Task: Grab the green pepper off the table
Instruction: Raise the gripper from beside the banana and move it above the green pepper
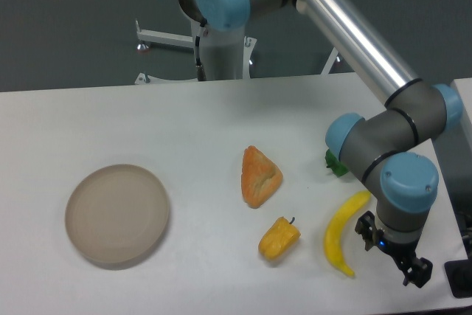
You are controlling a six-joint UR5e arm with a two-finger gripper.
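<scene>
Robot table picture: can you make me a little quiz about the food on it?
1. True or false: the green pepper is partly hidden behind the robot arm.
2. Which lies nearest the tool? A plate B banana C orange wedge
3. What colour is the small pepper beside the banana?

Key: 1 true. 2 B. 3 yellow.

Plate at left on the table — banana right, green pepper behind it.
</scene>
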